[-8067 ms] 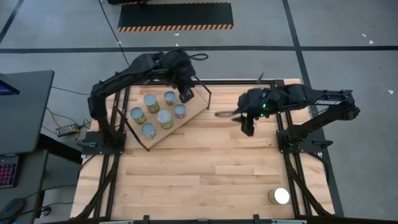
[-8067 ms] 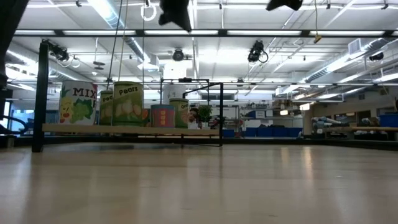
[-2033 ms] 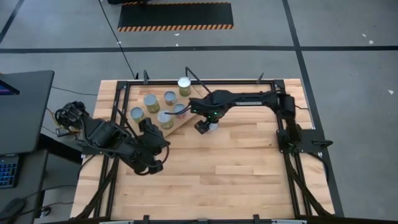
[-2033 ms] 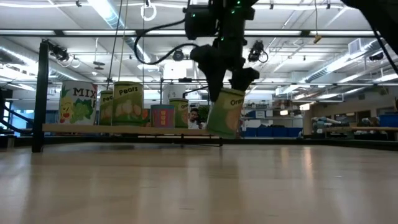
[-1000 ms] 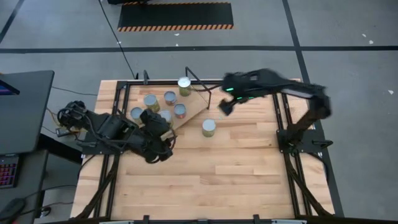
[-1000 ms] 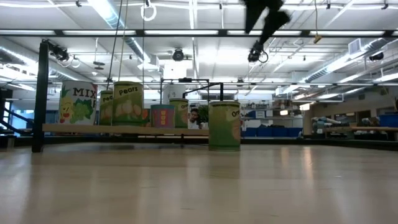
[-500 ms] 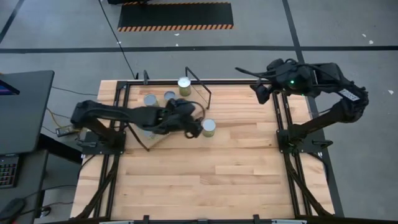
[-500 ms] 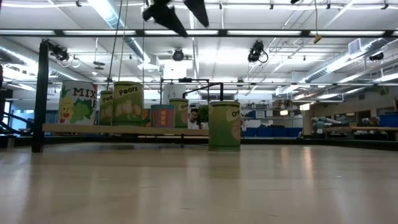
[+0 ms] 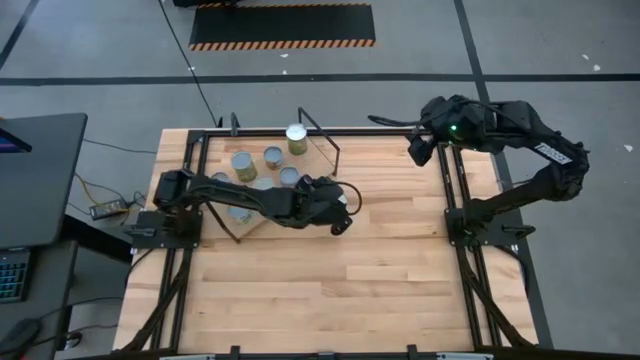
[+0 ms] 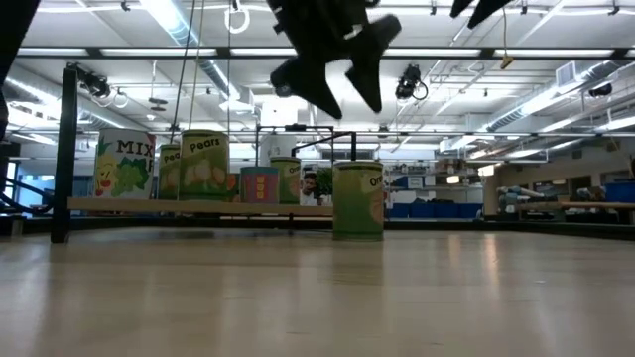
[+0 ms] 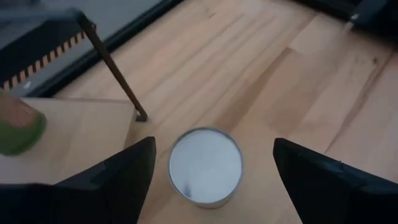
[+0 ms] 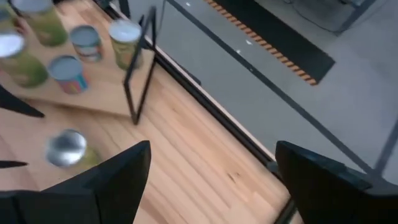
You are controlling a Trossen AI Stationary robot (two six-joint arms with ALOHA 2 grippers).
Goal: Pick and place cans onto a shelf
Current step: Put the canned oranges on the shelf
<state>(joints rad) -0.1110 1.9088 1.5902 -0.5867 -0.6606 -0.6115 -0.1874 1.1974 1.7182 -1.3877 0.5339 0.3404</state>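
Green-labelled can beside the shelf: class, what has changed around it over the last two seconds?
The right hand set the green-labelled silver-topped can upright on the slatted wooden tabletop, released it and withdrew to the far corner. The left hand swung above it, open. The light-wood wire-framed shelf stayed put.

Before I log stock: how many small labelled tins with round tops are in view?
6. Five small round-topped tins stand on the light-wood, black-framed shelf. One tin stands on the slatted wooden tabletop under the open left claw. The left arm may hide more.
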